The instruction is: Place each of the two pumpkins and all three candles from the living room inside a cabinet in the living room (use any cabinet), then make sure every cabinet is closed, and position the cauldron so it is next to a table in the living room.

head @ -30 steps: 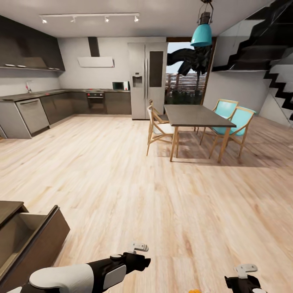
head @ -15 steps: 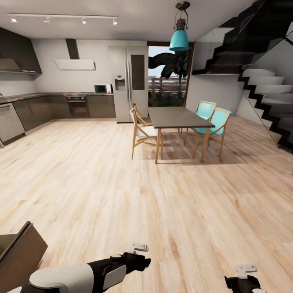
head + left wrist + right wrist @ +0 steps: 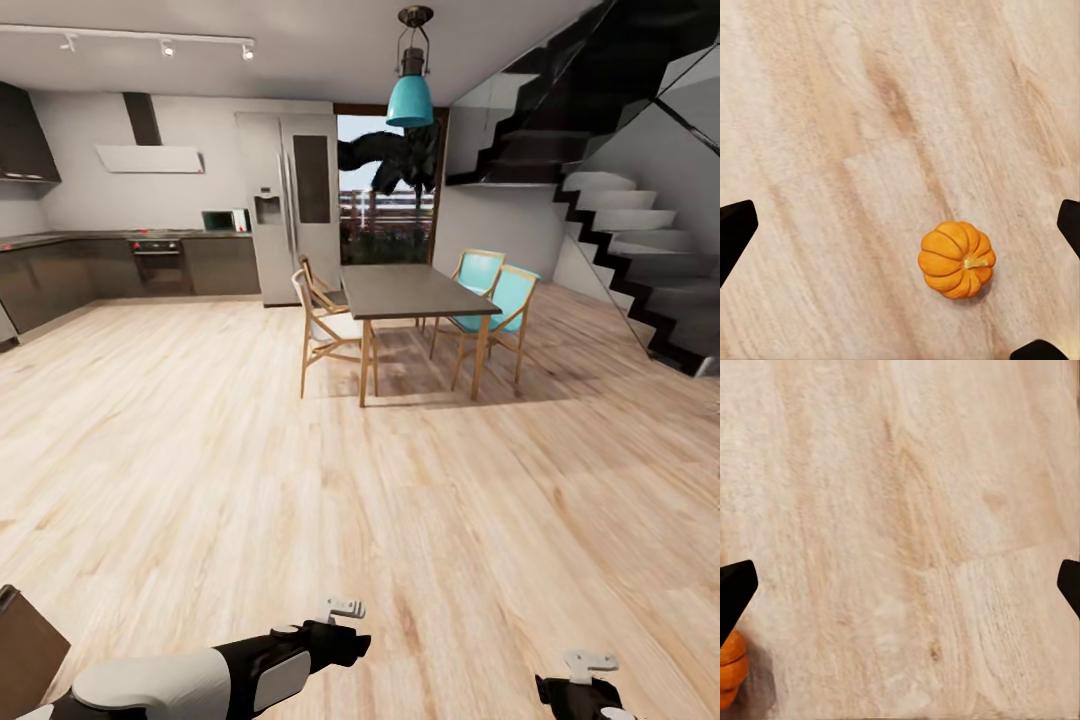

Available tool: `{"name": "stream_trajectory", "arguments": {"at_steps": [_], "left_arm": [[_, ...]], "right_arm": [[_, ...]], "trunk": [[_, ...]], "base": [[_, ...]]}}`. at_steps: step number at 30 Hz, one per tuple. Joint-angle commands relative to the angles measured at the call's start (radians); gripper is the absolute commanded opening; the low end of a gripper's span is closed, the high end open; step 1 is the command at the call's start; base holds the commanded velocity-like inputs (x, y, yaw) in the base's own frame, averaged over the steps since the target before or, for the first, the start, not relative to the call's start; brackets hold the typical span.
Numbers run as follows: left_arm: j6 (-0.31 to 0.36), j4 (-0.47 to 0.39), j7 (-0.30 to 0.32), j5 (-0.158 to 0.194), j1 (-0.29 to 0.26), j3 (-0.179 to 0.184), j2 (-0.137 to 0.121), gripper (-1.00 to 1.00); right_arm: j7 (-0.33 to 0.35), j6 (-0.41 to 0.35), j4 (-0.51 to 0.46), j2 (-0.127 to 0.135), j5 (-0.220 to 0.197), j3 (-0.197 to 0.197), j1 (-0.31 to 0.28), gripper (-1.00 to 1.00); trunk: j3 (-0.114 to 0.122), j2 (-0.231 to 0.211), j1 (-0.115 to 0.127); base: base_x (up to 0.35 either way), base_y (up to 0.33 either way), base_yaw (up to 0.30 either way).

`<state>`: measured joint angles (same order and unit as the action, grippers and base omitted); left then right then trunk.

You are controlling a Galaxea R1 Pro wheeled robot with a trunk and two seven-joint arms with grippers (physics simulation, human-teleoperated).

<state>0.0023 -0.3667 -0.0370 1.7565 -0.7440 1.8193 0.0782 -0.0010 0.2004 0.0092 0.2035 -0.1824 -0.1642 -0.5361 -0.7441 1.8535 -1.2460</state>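
Both grippers — left gripper (image 3: 900, 225), right gripper (image 3: 900, 585) — spread wide and empty over bare wood floor (image 3: 300, 480), pumpkin (image 3: 957, 259) lying loose beneath the left one; risks nudging and rolling it away if lowered off-centre.

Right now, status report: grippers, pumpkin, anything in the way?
Left gripper open, empty; right gripper open, empty. Pumpkin upright on the wood floor beneath the left gripper, untouched. Nothing near it.
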Motion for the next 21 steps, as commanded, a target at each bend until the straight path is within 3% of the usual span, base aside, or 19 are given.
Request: {"name": "stream_trajectory", "arguments": {"at_steps": [1, 4, 12, 21], "left_arm": [[0.0, 0.0, 0.0, 0.0, 0.0, 0.0, 0.0, 1.0], [0.0, 0.0, 0.0, 0.0, 0.0, 0.0, 0.0, 1.0], [0.0, -0.001, 0.0, 0.0, 0.0, 0.0, 0.0, 1.0], [0.001, -0.002, 0.0, 0.0, 0.0, 0.001, 0.002, 1.0]], "right_arm": [[0.0, 0.0, 0.0, 0.0, -0.008, 0.0, 0.0, 1.0], [0.0, -0.001, 0.0, -0.001, -0.03, 0.0, 0.001, 1.0], [-0.001, -0.001, 0.0, -0.001, -0.036, 0.0, 0.001, 1.0], [-0.001, -0.002, 0.0, -0.001, -0.037, 0.0, 0.001, 1.0]], "trunk": [[-0.001, 0.0, 0.0], [-0.006, 0.0, 0.0], [-0.018, 0.0, 0.0], [-0.031, 0.0, 0.0]], "base": [[0.001, 0.0, -0.117], [0.0, 0.0, -0.128], [0.01, -0.014, -0.14], [0.108, -0.197, -0.145]]}}
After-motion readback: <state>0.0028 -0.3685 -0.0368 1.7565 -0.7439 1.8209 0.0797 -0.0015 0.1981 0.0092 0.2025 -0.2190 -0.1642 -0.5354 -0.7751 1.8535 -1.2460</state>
